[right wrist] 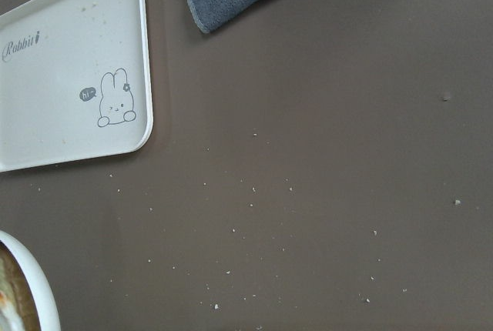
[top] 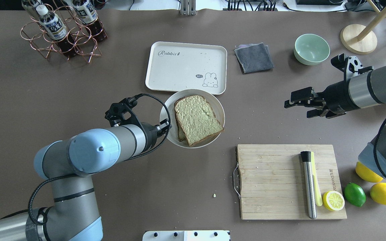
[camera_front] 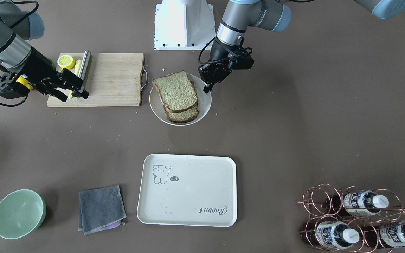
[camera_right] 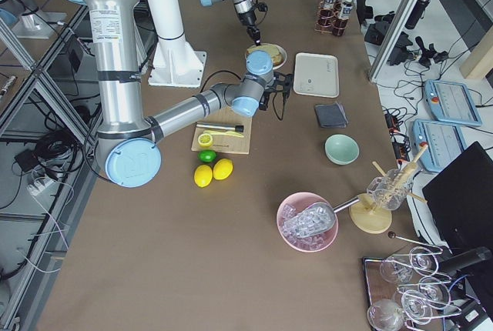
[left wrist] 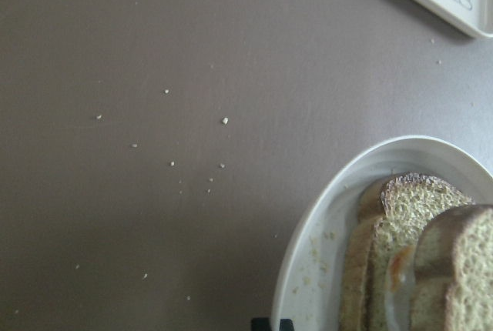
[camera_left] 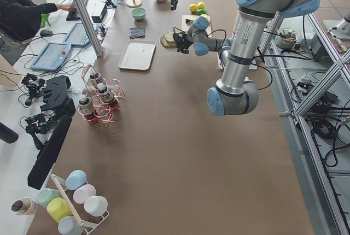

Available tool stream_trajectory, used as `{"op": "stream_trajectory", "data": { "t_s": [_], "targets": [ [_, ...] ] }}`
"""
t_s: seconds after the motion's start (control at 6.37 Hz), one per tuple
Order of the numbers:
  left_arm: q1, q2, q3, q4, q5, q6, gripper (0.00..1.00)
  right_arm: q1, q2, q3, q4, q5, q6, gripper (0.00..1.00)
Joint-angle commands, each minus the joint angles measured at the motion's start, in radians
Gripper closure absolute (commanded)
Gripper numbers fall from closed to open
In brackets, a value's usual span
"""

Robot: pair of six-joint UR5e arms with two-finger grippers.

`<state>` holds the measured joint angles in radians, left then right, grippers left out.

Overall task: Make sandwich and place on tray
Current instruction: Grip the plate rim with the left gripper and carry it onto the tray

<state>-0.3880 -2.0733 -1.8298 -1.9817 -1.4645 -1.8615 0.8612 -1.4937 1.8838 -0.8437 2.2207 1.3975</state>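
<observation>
The sandwich (camera_front: 176, 95) is a stack of speckled tan bread slices with dark crust on a round white plate (camera_front: 206, 103). It also shows in the overhead view (top: 196, 118). In the left wrist view (left wrist: 431, 269) a pale, orange-tinged edge shows between the slices. The cream tray (camera_front: 188, 196) lies bare beyond the plate, touching nothing; it also shows in the overhead view (top: 183, 72). My left gripper (camera_front: 207, 88) is shut on the plate's rim beside the bread. My right gripper (camera_front: 73, 96) is open and empty above the wooden cutting board (camera_front: 114, 80).
The cutting board (top: 273, 180) carries a steel tool (top: 308, 187) and a half lemon (top: 333, 200). A lime and two lemons lie to its right. A grey cloth (top: 253, 57), a green bowl (top: 311, 49) and a copper bottle rack (top: 62, 33) stand along the far side.
</observation>
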Motion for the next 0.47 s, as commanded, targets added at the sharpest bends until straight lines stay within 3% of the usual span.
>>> {"op": "stream_trajectory", "data": {
  "t_s": [0.0, 0.31],
  "targets": [
    [-0.119, -0.126, 0.181, 0.0, -0.044, -0.07, 1.0, -0.001, 0.003, -0.002, 0.0, 0.0, -0.002, 0.01],
    [-0.205, -0.223, 0.393, -0.078, -0.074, -0.064, 1.0, -0.002, 0.01, -0.002, 0.0, 0.0, 0.0, 0.01]
  ]
}}
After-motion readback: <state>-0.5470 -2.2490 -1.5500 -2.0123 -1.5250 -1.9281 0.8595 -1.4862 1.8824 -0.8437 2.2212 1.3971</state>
